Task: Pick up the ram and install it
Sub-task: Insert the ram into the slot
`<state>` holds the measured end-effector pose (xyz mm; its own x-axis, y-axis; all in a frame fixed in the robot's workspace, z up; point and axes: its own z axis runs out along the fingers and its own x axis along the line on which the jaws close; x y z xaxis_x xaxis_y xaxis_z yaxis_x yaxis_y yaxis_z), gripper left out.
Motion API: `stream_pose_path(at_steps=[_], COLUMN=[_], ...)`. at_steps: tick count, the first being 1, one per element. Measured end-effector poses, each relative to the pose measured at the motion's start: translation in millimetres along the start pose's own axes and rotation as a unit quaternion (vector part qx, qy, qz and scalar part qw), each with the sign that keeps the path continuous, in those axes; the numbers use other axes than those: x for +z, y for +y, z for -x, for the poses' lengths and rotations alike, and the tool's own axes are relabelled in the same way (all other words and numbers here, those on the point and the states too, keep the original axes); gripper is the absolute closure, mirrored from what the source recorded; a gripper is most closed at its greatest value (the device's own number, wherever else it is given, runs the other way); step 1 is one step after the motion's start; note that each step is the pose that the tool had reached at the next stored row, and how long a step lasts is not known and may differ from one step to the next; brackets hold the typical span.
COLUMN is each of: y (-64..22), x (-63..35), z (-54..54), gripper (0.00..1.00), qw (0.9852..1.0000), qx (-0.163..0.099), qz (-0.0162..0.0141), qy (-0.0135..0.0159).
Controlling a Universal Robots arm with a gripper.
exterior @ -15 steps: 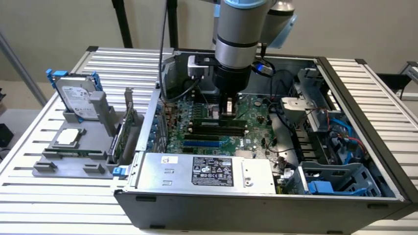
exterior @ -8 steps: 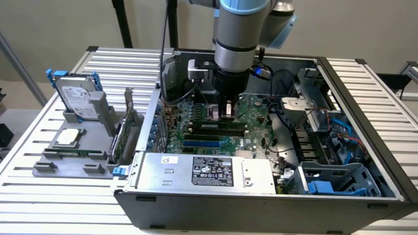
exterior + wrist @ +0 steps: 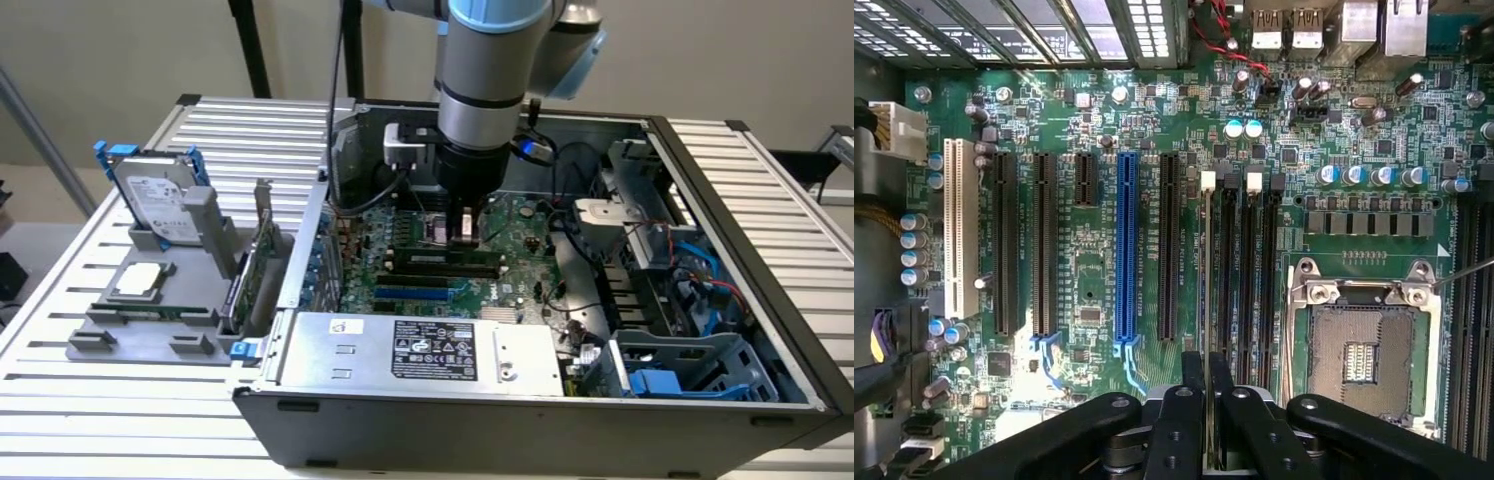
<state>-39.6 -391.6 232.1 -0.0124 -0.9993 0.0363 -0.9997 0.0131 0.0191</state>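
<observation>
Where jaws grip it, ram [image 3: 1207, 300] edge-on over mobo [image 3: 1094, 290], chips hidden.

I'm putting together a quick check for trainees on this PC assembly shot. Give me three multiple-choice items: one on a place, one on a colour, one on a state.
1. Where is the robot's hand?
A) over a grey parts holder
B) inside the open dark metal computer case, above the green motherboard
C) outside the case, above the slatted table

2. What colour is the long slot that stands out among the black ones?
A) red
B) yellow
C) blue

3. What state is the hand in?
A) wide open and empty
B) shut on the thin, narrow ram stick
C) shut on a hard drive

Answers:
1 B: the arm reaches down into the case over the board.
2 C: the wrist view shows one blue slot.
3 B: the fingers pinch the stick, seen edge-on.
</observation>
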Motion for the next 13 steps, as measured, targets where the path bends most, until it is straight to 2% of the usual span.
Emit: stream_pose_path(at_steps=[13], y=[0.1], x=[2.9], z=[1.0], gripper=[0.86], qw=[1.0], qx=[0.003], qz=[0.0003], qy=[0.0])
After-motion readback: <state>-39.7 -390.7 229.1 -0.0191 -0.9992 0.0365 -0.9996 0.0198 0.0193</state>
